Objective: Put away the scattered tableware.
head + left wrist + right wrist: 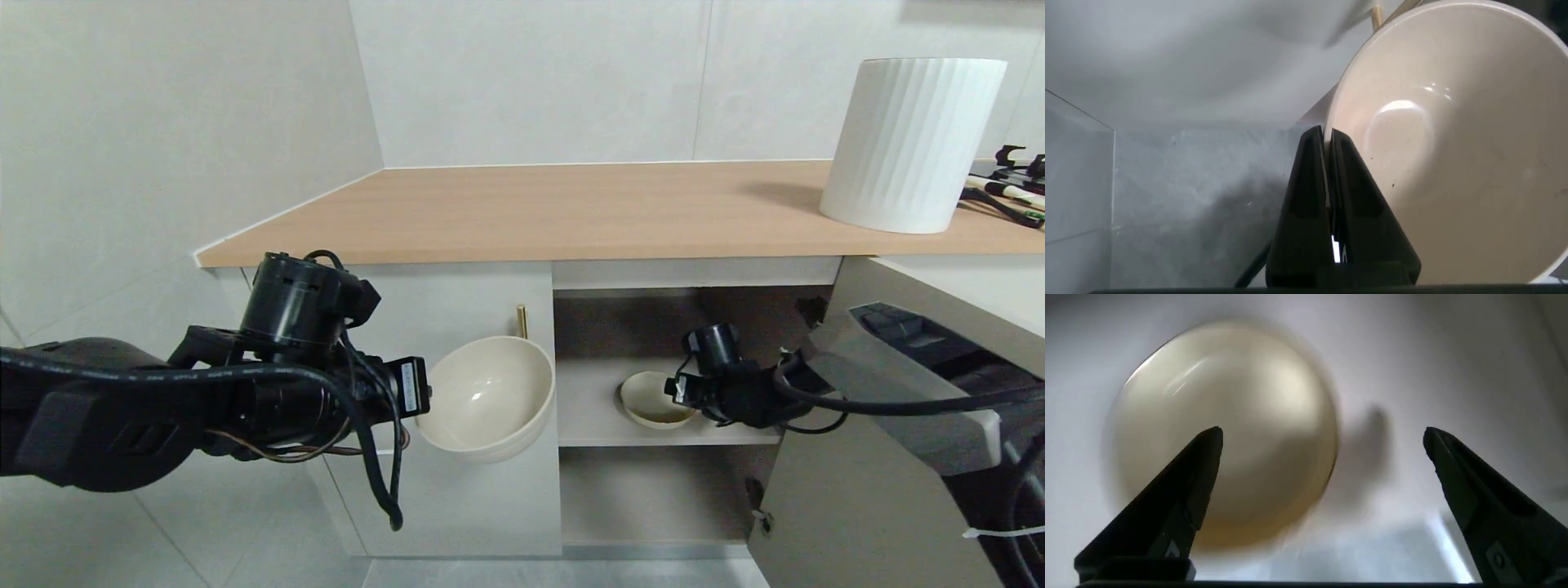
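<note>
Up close, left gripper (1327, 137) tight on bowl (1454, 139) rim.

You're seeing the bowl (490, 400) hanging before the closed door (457, 302), left of the dish (649, 402) sitting on the shelf (588, 412).

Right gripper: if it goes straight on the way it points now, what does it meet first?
Most likely the small beige bowl on the cabinet shelf; the open right gripper points straight at it. How wide the gap is, I cannot tell.
</note>
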